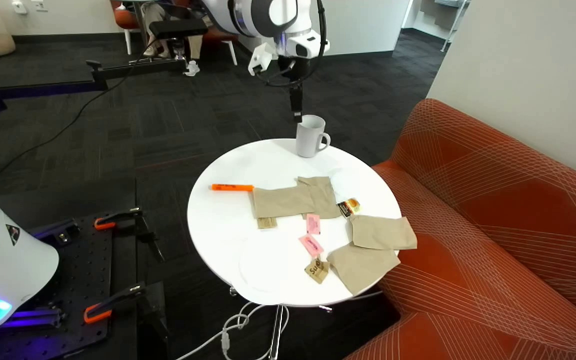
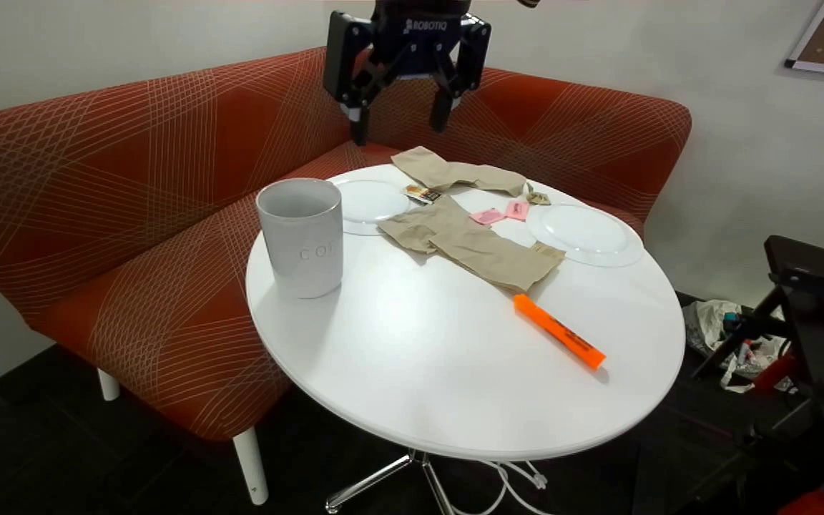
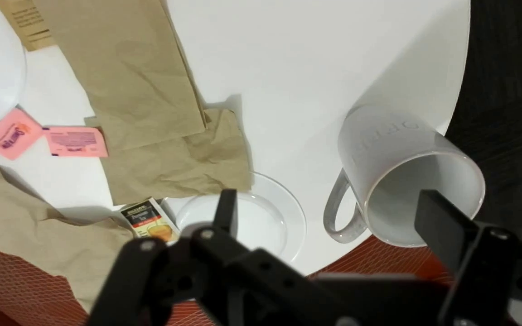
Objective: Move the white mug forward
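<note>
The white mug (image 1: pixel 307 139) stands upright near the edge of the round white table (image 1: pixel 228 165), with its loop handle showing in an exterior view. In an exterior view the mug (image 2: pixel 305 247) shows raised letters and its handle is hidden. In the wrist view the mug (image 3: pixel 379 136) is at the right, opening toward the camera, handle at its lower left. My gripper (image 2: pixel 400 125) is open with nothing between its fingers, higher than the mug's rim. In the wrist view one finger of the gripper (image 3: pixel 328 199) overlaps the mug's opening, the other overlaps a plate.
Tan cloths (image 2: pixel 494 257) lie across the table's middle and far side. An orange marker (image 2: pixel 558 331), pink packets (image 1: pixel 313 224), a tea packet (image 3: pixel 150 219) and clear plates (image 2: pixel 584 234) lie around them. A red sofa (image 1: pixel 468 240) borders the table.
</note>
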`<action>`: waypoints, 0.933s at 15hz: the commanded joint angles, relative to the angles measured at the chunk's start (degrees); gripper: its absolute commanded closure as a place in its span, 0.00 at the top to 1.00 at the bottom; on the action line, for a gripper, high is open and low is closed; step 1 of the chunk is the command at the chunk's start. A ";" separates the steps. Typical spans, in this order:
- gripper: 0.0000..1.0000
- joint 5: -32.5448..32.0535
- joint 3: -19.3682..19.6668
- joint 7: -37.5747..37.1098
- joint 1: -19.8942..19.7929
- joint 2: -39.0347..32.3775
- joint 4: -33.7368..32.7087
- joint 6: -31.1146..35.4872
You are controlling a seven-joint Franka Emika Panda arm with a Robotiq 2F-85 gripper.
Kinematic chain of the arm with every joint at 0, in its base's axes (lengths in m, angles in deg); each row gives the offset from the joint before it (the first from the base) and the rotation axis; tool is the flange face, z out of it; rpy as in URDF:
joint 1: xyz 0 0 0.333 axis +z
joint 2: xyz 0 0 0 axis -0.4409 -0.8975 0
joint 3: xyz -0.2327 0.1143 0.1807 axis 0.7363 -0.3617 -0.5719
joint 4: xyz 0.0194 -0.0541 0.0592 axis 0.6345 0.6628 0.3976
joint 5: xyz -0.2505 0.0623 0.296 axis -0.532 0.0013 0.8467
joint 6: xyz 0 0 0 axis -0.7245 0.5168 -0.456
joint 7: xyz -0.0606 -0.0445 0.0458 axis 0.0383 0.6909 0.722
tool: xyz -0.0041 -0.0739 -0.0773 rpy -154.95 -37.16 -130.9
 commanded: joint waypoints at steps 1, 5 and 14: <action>1.00 0.64 2.07 -3.35 2.26 -4.05 -3.52 3.34; 1.00 0.30 4.24 -6.59 4.26 -8.29 -6.45 6.39; 1.00 2.46 6.56 -9.07 5.65 -18.13 -16.88 2.87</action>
